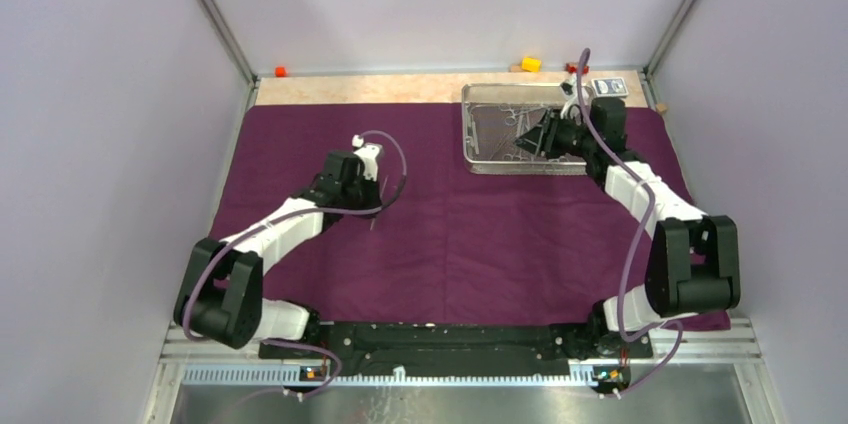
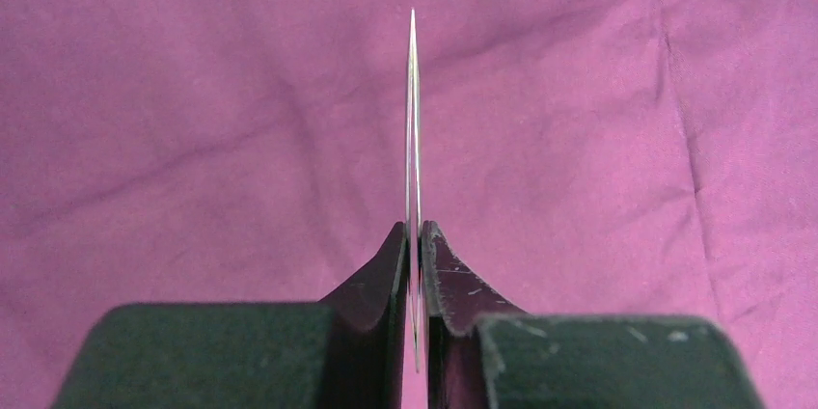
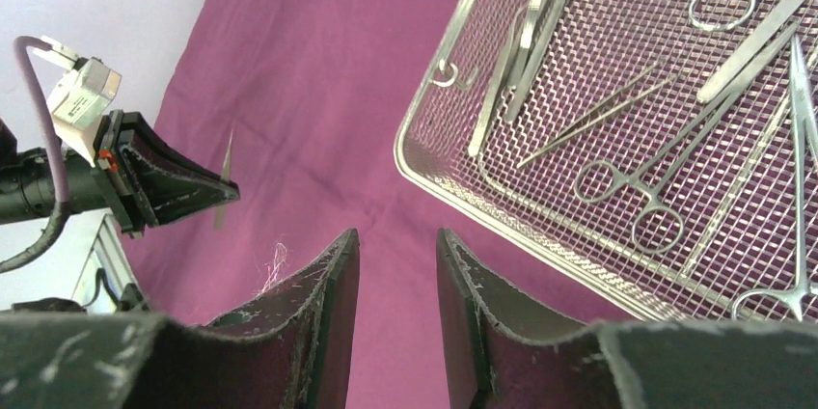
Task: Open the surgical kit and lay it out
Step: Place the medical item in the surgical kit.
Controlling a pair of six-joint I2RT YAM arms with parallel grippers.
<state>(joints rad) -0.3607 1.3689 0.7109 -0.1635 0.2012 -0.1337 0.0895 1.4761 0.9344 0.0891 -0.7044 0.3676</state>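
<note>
The purple cloth wrap (image 1: 450,234) lies spread flat over the table. At its back right stands the wire-mesh steel tray (image 1: 480,159), with several ring-handled clamps (image 3: 641,197) and tweezers (image 3: 598,115) lying in it. My left gripper (image 2: 413,231) is shut on a slim pair of steel tweezers (image 2: 412,129), seen edge-on and held just above the cloth (image 2: 193,91). This gripper (image 1: 372,206) hangs over the cloth's left middle. My right gripper (image 3: 397,235) is open and empty. It hovers (image 1: 522,139) by the tray's near left rim (image 3: 424,173).
Along the back edge sit a red block (image 1: 281,71), a yellow block (image 1: 530,64) and a blue-white card packet (image 1: 609,87). A strip of tan tabletop (image 1: 360,89) shows behind the cloth. Frame posts and pale walls close in both sides.
</note>
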